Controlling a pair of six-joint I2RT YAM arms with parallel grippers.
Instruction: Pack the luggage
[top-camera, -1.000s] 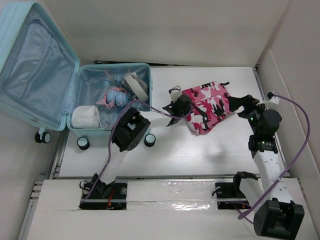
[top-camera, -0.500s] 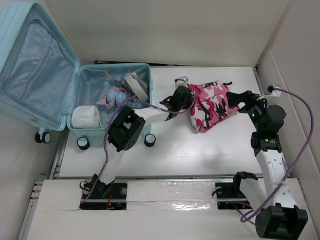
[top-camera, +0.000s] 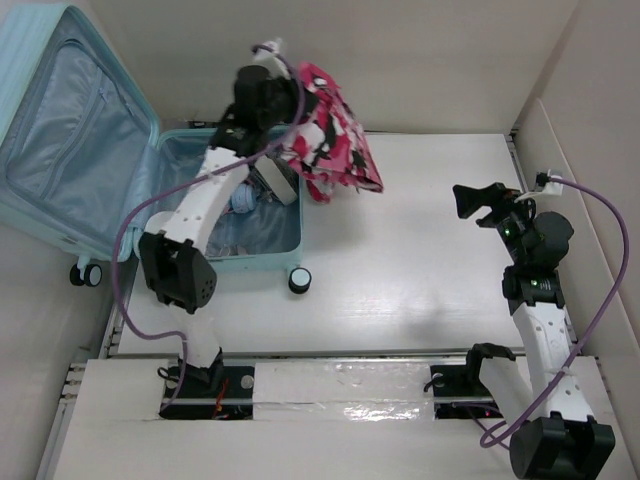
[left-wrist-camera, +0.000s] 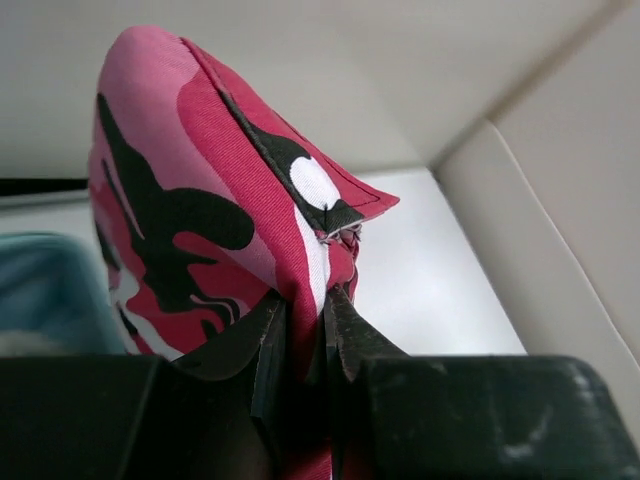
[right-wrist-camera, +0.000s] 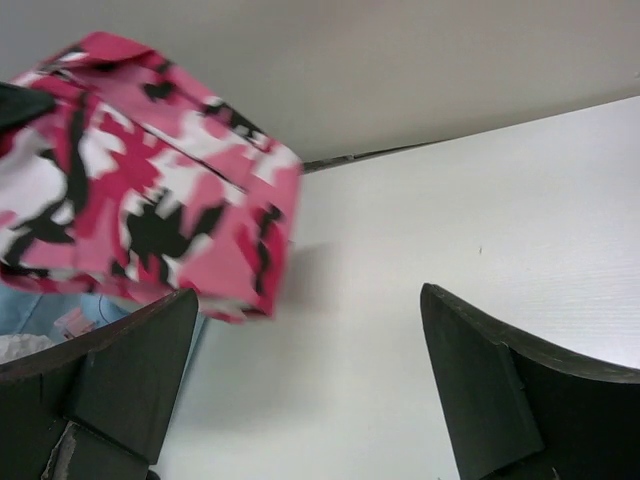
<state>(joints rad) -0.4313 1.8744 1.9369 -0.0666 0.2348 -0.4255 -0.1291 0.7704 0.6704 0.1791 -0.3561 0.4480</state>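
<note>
Pink camo cloth (left-wrist-camera: 180, 170) is pinched between the narrow jaws of the left gripper (left-wrist-camera: 325, 300), w/ a hemmed edge clamped right at the fingertips and the rest bunched above and beyond them in the left wrist view. Compared w/ a sec ago, the cloth is no longer spread on the table (top-camera: 430, 280) at mid-right. It is now lifted clear and swung across to the left. It is hung in the air by the far right corner of the luggage (top-camera: 70, 120), partly over the open base half and partly past its right wall. The left arm is stretched up and back over the case, where before it was bent low near table centre. The right gripper (top-camera: 480, 200) is held wide w/ nothing between its fingers, well apart from the cloth and approx. where it was half a sec ago. The luggage is found at the far left of the table, lid propped open to the left w/ lining showing, and a few items are seen in the base half, partly hidden by the arm. The carry is judged nearly done. The cloth prob. needs to be brought further left & lowered before release, else part may be left draped over the right wall.
</note>
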